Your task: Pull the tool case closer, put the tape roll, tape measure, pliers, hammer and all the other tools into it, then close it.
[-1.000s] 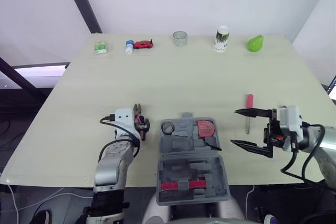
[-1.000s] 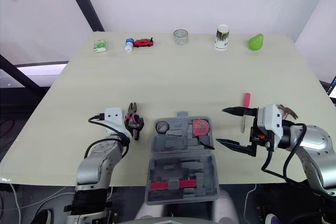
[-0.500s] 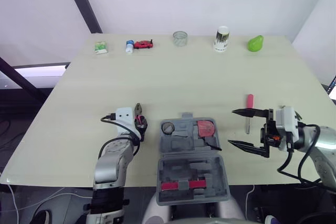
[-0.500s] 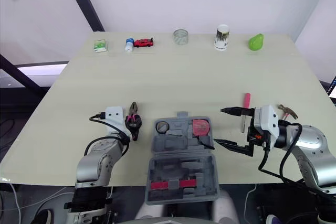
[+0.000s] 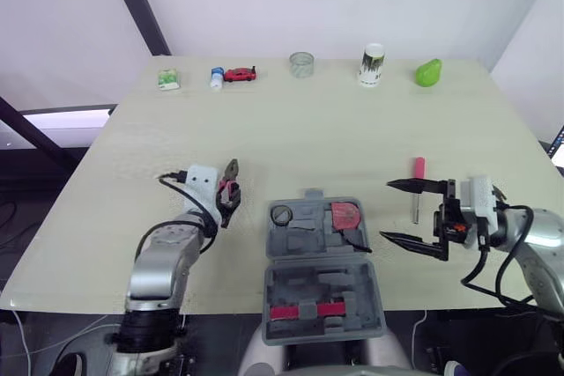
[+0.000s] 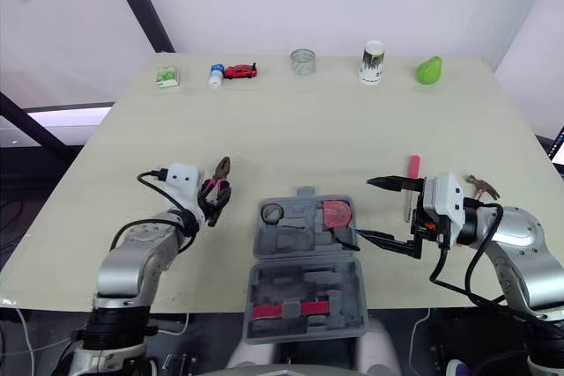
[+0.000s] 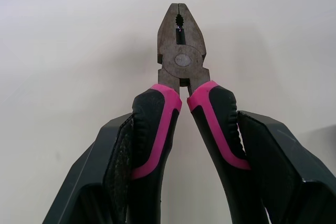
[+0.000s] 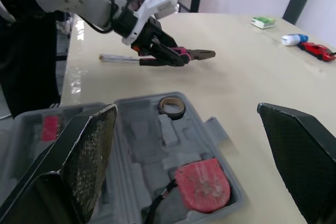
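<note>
So the left gripper [image 5: 226, 201] is clamped on the pink handles of the pliers [image 7: 181, 61], lifted off the table [image 5: 308, 138] I think, left of the open tool case [image 5: 367, 292]. Right gripper [image 5: 385, 210] gapes wide, holding nothing, beside the case's right edge.

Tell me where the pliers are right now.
In the left eye view, the pliers are gripped by their pink handles in the left hand, held over the table just left of the open tool case.
</note>
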You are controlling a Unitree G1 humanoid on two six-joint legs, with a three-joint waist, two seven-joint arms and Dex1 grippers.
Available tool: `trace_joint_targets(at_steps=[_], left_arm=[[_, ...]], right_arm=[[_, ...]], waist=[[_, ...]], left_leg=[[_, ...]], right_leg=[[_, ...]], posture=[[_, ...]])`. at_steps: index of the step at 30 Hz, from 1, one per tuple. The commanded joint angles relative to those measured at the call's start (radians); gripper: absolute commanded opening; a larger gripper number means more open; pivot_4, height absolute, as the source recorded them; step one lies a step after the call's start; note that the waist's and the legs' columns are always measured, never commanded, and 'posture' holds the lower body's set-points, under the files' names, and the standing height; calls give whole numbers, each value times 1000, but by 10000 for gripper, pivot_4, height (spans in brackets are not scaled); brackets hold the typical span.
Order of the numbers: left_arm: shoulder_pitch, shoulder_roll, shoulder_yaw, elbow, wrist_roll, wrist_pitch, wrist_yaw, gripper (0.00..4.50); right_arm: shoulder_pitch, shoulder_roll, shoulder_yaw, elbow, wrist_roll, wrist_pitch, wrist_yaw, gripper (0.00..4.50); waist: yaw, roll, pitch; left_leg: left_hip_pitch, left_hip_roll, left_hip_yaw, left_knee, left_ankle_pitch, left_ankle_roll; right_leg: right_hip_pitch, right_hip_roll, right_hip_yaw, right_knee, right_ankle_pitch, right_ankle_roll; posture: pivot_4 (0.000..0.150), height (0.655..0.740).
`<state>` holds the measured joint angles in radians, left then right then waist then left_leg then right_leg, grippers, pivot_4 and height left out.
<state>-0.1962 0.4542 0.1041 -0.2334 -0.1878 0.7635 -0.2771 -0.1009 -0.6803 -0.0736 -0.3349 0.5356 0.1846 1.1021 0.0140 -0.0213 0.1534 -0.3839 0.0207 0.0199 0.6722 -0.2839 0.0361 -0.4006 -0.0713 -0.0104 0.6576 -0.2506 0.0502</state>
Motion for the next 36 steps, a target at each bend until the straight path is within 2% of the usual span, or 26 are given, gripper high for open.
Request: trace_joint_targets(at_steps=[1, 4, 6, 9, 14, 19, 26, 36], left_arm=[[-60, 75, -29, -59, -21, -54, -123, 26028], [-119, 162, -79, -54, -47, -75, -274, 26028], [-168, 220, -131, -35, -45, -115, -381, 26028], [-252, 268, -197, 8, -42, -175, -517, 26028], [-406, 267, -293, 116, -36, -294, -712, 26028], [-525, 204, -397, 222, -20, -427, -880, 26028], [-599, 96, -447, 325, -3, -507, -961, 26028], [-596, 79, -456, 376, 22, -562, -1043, 26028]], right_arm=[[-26, 7, 12, -26, -12, 34, -52, 45000], [-53, -1, 41, -33, -51, 47, -78, 45000], [-95, -5, 67, -22, -74, 128, -132, 45000], [-147, -20, 105, -12, -113, 180, -152, 45000], [-254, -59, 190, 1, -198, 263, -158, 45000], [-389, -73, 286, 34, -283, 371, -162, 45000], [-494, -66, 367, 38, -336, 486, -155, 45000], [-515, -72, 382, -7, -302, 534, -77, 45000]], waist=[[0, 0, 0], [0, 0, 0], [-1, 1, 1], [-1, 0, 2], [-1, 0, 3], [-3, 0, 4], [-2, 0, 4], [-3, 0, 4]], left_leg=[[0, 0, 0, 0, 0, 0], [-1, 0, 0, 0, 0, 0], [-2, 0, 1, 0, 0, 0], [-2, 0, 1, 0, 0, 0], [-4, -4, 0, 1, 0, 0], [-15, -4, 0, 5, 1, -1], [-17, -4, -2, 8, 0, 0], [-17, -4, -3, 10, 0, 0]], right_leg=[[0, 0, 0, 0, 0, 0], [-1, 0, 0, 0, 0, 0], [-1, 0, 0, 0, 0, 0], [-2, 0, 0, 0, 0, 0], [-3, 1, -1, 0, 0, 0], [-12, 1, -1, 1, 0, 0], [-12, 1, -2, 2, 0, 1], [-12, 1, -2, 3, 0, 1]], posture=[[1500, 7400], [1500, 7400], [1500, 7400], [1500, 7400], [1500, 7400], [1500, 7400], [1500, 7400], [1500, 7400]])
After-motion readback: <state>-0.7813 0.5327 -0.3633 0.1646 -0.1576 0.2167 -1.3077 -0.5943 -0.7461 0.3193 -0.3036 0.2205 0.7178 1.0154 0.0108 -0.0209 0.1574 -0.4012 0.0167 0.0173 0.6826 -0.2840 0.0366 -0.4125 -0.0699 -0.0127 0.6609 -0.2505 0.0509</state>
